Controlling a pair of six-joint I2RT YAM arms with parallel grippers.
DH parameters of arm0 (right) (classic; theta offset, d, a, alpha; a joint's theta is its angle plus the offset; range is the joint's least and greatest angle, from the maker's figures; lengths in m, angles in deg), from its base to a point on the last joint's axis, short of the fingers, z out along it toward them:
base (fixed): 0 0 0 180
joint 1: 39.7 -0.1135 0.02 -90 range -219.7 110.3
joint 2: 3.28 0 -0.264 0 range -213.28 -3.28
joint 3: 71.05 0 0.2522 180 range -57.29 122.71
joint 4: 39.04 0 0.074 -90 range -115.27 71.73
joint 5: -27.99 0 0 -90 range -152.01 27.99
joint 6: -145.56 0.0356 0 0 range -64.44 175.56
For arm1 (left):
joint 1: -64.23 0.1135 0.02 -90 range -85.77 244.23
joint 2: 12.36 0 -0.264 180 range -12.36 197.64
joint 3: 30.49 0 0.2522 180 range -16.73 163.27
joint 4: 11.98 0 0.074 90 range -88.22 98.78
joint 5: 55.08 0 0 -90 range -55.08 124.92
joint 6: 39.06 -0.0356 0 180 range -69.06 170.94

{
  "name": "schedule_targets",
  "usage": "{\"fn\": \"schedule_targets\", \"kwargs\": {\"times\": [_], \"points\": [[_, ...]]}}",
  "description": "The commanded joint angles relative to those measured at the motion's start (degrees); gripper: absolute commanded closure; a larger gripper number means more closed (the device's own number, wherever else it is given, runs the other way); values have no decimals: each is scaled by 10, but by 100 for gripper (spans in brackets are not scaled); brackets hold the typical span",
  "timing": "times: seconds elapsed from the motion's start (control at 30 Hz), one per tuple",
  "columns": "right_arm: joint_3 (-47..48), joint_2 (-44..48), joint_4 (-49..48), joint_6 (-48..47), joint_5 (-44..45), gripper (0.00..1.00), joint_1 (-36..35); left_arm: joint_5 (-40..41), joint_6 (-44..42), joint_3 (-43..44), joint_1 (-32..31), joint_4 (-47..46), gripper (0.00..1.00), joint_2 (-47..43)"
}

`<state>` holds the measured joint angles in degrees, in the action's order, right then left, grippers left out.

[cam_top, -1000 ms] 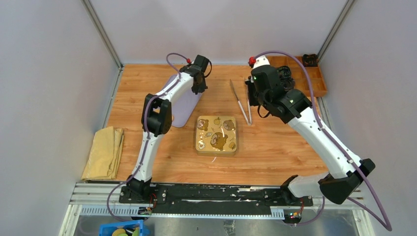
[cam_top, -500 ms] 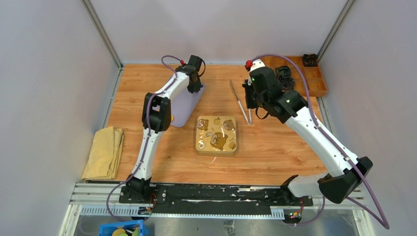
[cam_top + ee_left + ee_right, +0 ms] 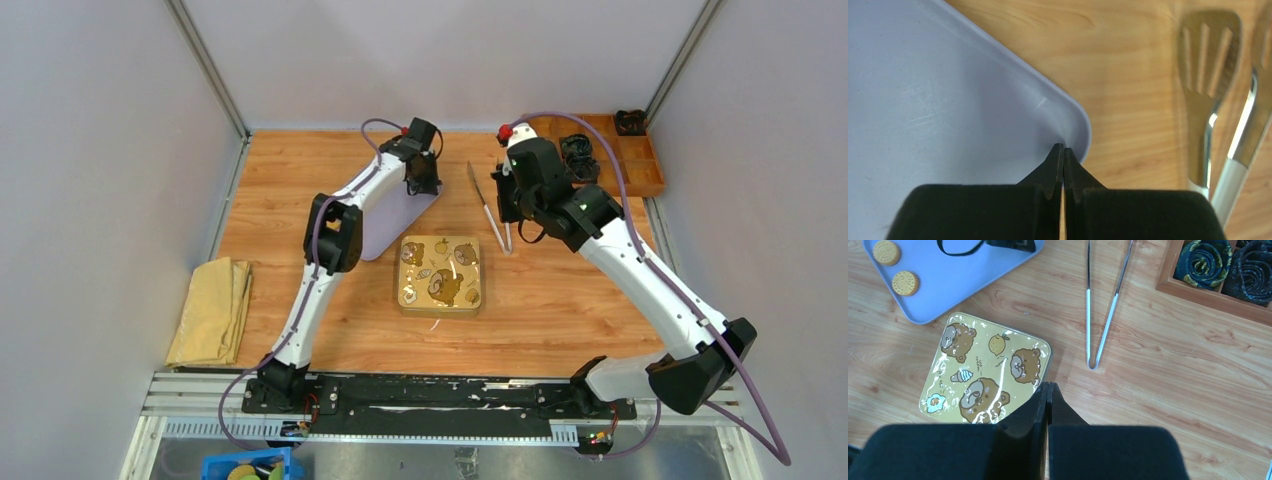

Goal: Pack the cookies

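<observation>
Cookies point(image 3: 905, 283) on lavender tray point(image 3: 963, 280), lidded tin point(image 3: 988, 375) just beside. Left gripper point(image 3: 1063, 148) closed together at tray corner; right gripper point(image 3: 1048, 386) closed together above tin.

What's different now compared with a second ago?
The left gripper swung to the right, shut at the corner of the lavender tray, and the tray's far end slid right with it. The right gripper, the tin and the tongs stayed about where they were.

Two round golden cookies point(image 3: 886, 252), flat, apart, on lavender tray point(image 3: 963, 277).
</observation>
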<state>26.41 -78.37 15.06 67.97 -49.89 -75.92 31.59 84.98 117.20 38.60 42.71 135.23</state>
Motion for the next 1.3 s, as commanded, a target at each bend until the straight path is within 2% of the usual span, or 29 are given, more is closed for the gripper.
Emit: {"fn": "schedule_targets", "kwargs": {"times": [0.0,0.17,0.3,0.4,0.5,0.8,0.93,1.07,1.2,1.27], "points": [[-10,3,-2,5,-7,100,8,-64,-29,-43,-43,17,100,15],[-23,2,-3,8,-6,100,9,-84,-55,-134,-67,4,100,-14],[-36,6,-3,10,-7,100,10,-84,-56,-263,-73,-51,100,-73],[-40,8,-3,10,-8,100,9,-62,-46,-374,-73,-106,100,-127],[-42,11,-3,12,-13,100,10,-38,-41,-423,-73,-131,100,-158],[-47,17,-3,18,-18,100,10,14,-22,-366,-36,-106,100,-142],[-46,18,-2,13,-7,100,9,18,-20,-304,-9,-71,100,-107],[-43,-15,14,14,-4,100,25,25,-29,-269,10,-62,100,-90],[-62,-60,-5,13,-3,100,39,26,-51,-268,10,-90,100,-125],[-60,-98,-14,9,2,97,55,13,-55,-276,10,-107,100,-163]]}}
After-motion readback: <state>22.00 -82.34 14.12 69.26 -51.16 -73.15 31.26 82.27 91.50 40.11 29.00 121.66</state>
